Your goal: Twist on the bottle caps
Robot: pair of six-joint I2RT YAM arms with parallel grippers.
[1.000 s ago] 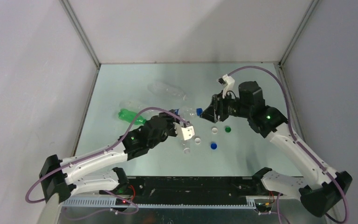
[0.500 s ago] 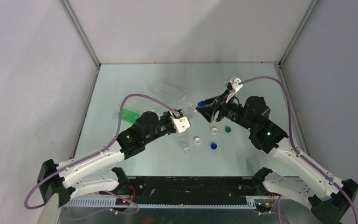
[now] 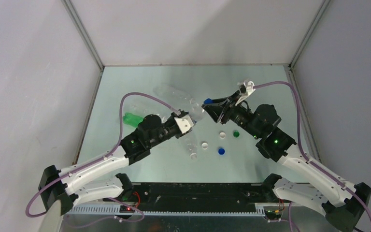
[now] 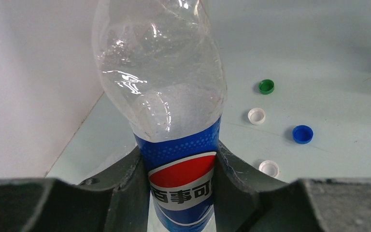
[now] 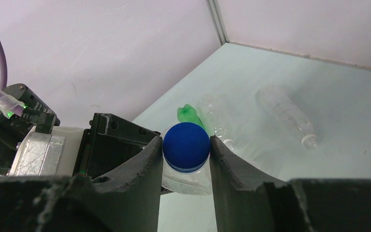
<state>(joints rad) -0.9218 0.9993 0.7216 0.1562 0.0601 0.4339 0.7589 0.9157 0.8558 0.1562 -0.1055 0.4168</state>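
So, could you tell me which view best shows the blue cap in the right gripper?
The right wrist view: the blue cap sits large and centred between the fingers of the right gripper. The top external view gives only a small blue speck at the gripper's tip; the left wrist view does not show it.

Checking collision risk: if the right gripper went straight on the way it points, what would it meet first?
Probably the Pepsi bottle held in the left gripper: the blue cap that the right gripper grips sits right at the bottle's clear neck. Depth there is unclear.
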